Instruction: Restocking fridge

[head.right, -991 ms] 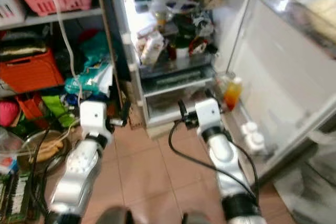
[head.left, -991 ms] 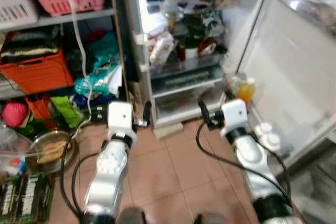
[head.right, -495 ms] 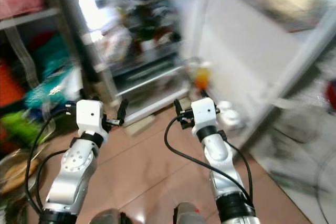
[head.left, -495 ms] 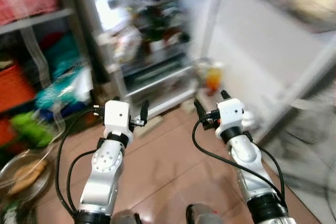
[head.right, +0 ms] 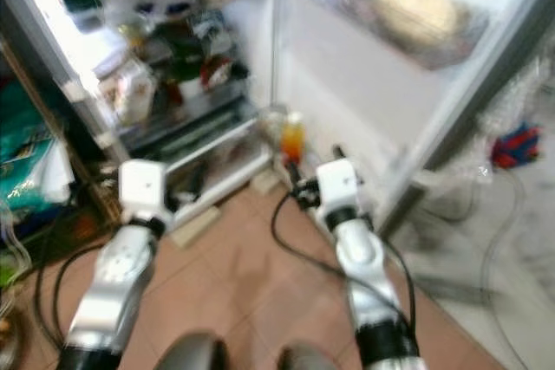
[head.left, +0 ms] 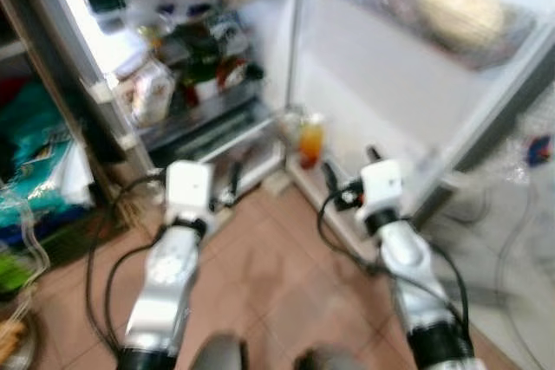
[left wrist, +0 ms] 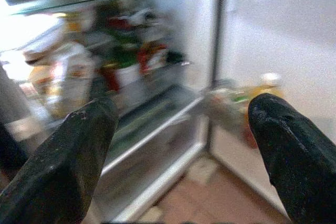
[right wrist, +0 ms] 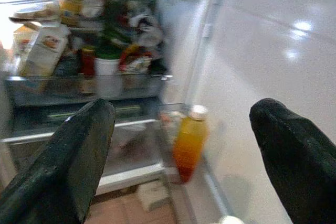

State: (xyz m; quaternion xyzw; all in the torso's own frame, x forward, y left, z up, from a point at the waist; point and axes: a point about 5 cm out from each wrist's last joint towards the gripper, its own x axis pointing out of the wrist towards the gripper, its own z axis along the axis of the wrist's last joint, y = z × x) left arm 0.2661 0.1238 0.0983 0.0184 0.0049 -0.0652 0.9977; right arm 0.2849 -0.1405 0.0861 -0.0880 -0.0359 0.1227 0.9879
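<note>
The fridge stands open ahead, its shelves [head.left: 186, 67] crowded with packets, jars and a white carton [head.left: 154, 93]. Below them is a clear drawer [head.left: 217, 140]. An orange juice bottle [head.left: 310, 138] sits low in the door rack, also in the right wrist view [right wrist: 189, 140]. Both arms are raised at mid height over the tiled floor, short of the fridge. My left gripper [left wrist: 178, 145] is open and holds nothing, pointing at the lower shelves. Beside it, my right gripper [right wrist: 181, 150] is open and bare, pointing at the juice bottle.
The open fridge door [head.left: 390, 101] stretches across the right, with a bagged bundle [head.left: 460, 10] in its upper rack. Teal bags [head.left: 35, 140] lie at the left. Cables [head.left: 512, 240] trail over the floor at the right. Brown tiles [head.left: 260, 275] lie between me and the fridge.
The camera has swung right: the shelving with the baskets has left the picture, and the fridge and its door now sit in the middle. Both arms hold the same open pose.
</note>
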